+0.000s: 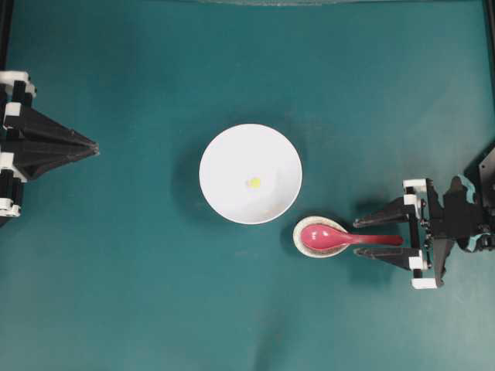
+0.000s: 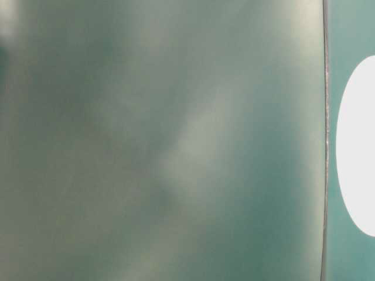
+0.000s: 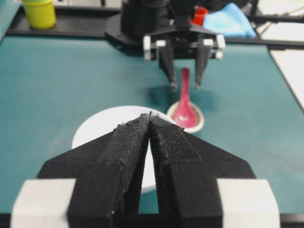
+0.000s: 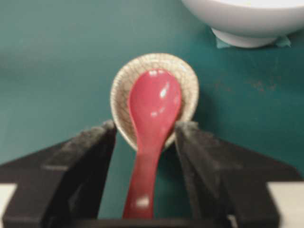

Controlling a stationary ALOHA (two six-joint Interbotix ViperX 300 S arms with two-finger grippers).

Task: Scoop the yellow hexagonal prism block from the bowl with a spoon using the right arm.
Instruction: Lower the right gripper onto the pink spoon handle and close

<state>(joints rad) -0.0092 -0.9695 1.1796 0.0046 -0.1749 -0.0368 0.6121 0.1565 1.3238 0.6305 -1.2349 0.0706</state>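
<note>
Teal tabletop [image 1: 139, 294] fills my overhead view from edge to edge, and near its middle sits the bowl [image 1: 232, 154], round and plain white. I can see the yellow hexagonal prism block [image 1: 254, 183] lying on the bowl's floor, a tiny bright speck slightly right of centre. Just beside the bowl, toward the lower right, is a small speckled spoon rest [image 1: 303, 242] with the spoon [image 1: 340, 237] in it: the pink-red scoop lies in the rest and the handle points away to the right, over the tabletop.

My right gripper [image 1: 361, 237] has its jaws spread wide, one finger on each side of the spoon's handle — from the right wrist camera the handle runs straight down the gap, with the dark pads [image 4: 90, 142] flanking it near where the scoop narrows. I see space between each pad and the handle (the view is soft, but neither pad looks to be touching it). Nothing is pinched.

My left gripper [image 1: 94, 147] sits well apart at the left edge of the overhead view, pointing toward the bowl. Through its own wrist camera the two black fingers are pressed together at the tips, with nothing between them, and beyond them I can make out the bowl's rim, the spoon and the right arm [image 3: 142, 19] facing me.

The table-level camera gives me only a blurred green haze and a white curve at the right edge.
</note>
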